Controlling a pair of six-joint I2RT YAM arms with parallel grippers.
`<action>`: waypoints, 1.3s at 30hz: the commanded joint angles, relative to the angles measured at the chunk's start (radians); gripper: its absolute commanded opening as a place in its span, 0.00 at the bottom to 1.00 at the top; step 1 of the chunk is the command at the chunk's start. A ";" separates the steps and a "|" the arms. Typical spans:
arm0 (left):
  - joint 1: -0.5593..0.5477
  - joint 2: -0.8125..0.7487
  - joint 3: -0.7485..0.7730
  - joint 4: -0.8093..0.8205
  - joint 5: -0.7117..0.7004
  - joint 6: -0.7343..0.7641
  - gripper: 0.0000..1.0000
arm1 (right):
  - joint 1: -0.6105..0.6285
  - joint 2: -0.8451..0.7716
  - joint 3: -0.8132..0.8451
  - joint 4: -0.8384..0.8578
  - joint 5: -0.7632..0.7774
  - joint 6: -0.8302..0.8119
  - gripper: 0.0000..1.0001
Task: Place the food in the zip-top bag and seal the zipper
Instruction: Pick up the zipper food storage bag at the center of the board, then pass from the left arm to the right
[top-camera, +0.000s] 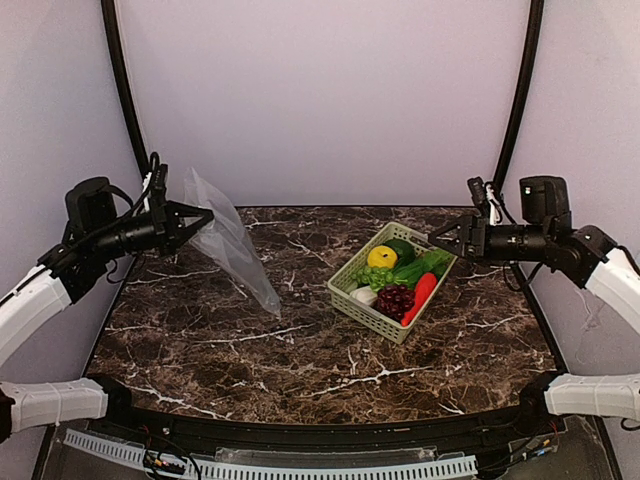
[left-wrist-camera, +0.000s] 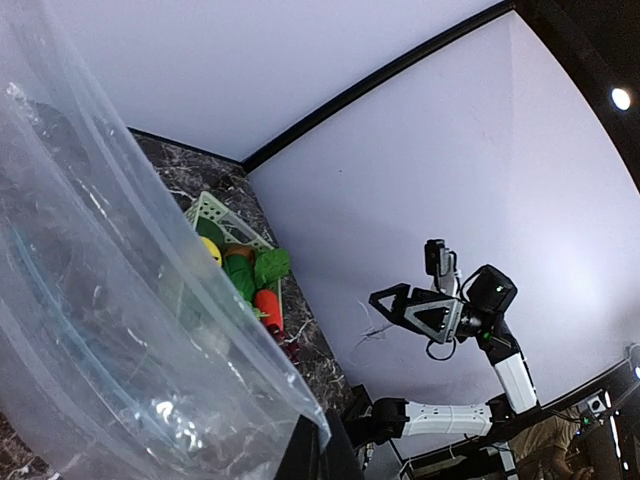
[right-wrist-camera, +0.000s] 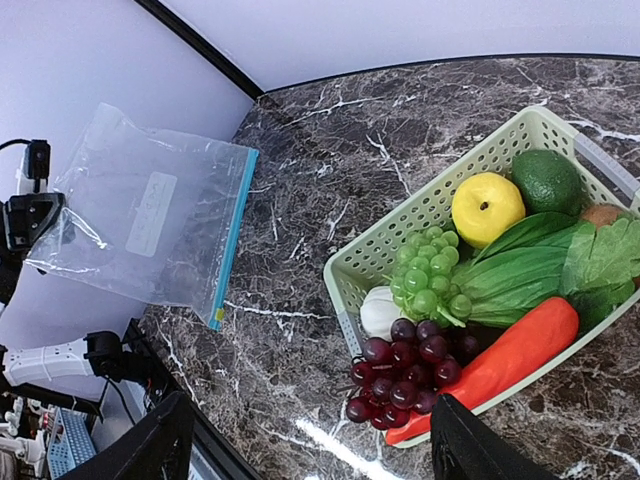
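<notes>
Counter (top-camera: 300, 360) of dark marble carries the pale green basket (top-camera: 360, 315), with red pepper (top-camera: 420, 297), purple grapes (top-camera: 394, 299) and yellow apple inside. My right claw (top-camera: 437, 238) hovers beside its far rim, spread wide, gripping nothing. My left claw (top-camera: 200, 217) pinches the clear zip-top bag (top-camera: 232, 250) aloft, its teal zipper (right-wrist-camera: 232, 235) facing the basket.
</notes>
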 joint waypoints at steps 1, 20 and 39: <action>-0.127 0.079 0.104 0.142 -0.111 -0.021 0.01 | 0.031 0.006 -0.025 0.048 0.052 0.021 0.78; -0.306 0.304 -0.262 0.466 -0.179 -0.024 0.01 | 0.034 -0.039 -0.126 0.062 0.061 0.037 0.78; -0.257 0.453 -0.483 0.687 -0.165 -0.080 0.01 | 0.396 -0.080 -0.392 0.311 0.067 0.310 0.65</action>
